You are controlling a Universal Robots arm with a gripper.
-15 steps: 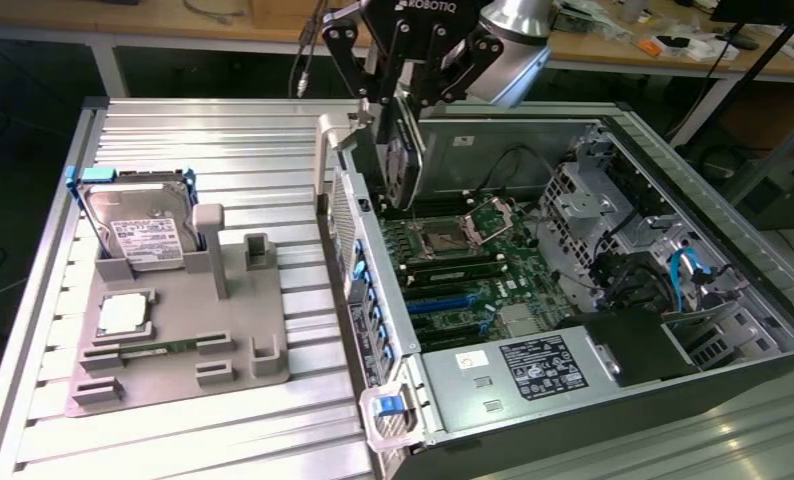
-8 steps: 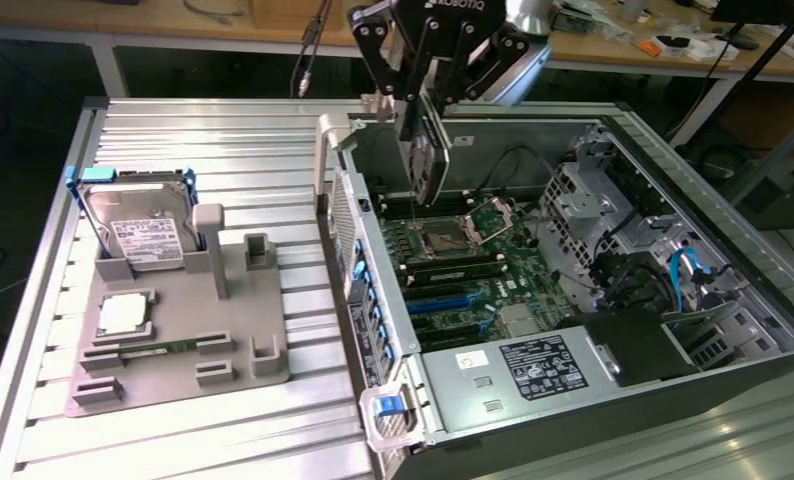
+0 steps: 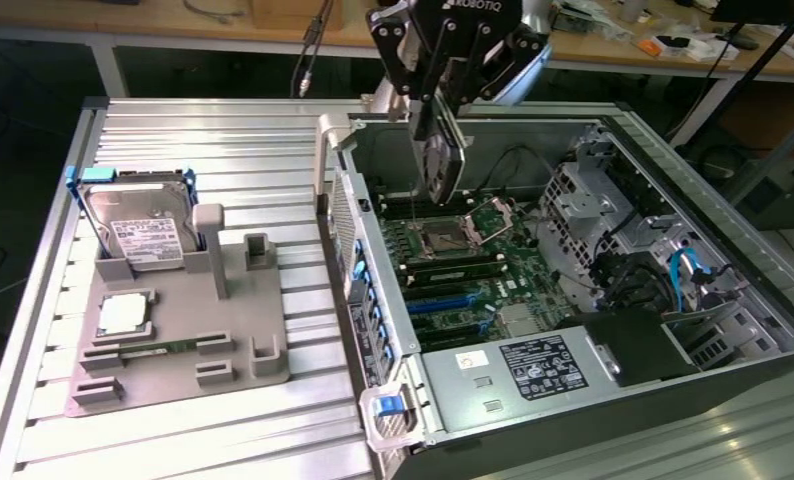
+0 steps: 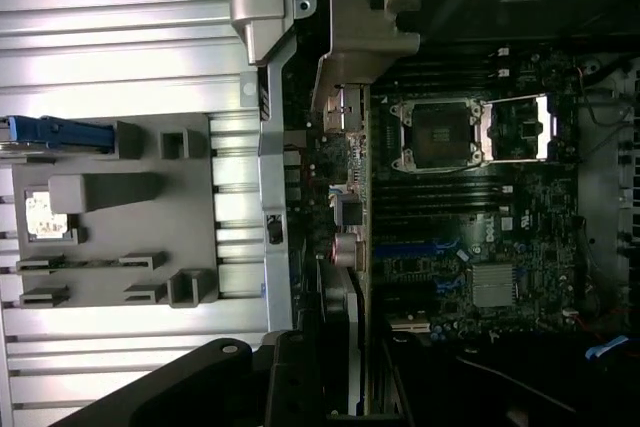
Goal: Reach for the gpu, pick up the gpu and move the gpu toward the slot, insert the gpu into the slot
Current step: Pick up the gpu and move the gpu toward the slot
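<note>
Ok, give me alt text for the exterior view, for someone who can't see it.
The gripper holds the gpu upright, edge-on, above the green motherboard inside an open computer case, not yet in the blue slot. At the exterior view's left, a grey fixture on a metal table carries a hard drive and a processor chip.

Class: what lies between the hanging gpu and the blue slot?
In the exterior view, the square processor socket and the black memory strips lie between the gpu and the slot.
</note>
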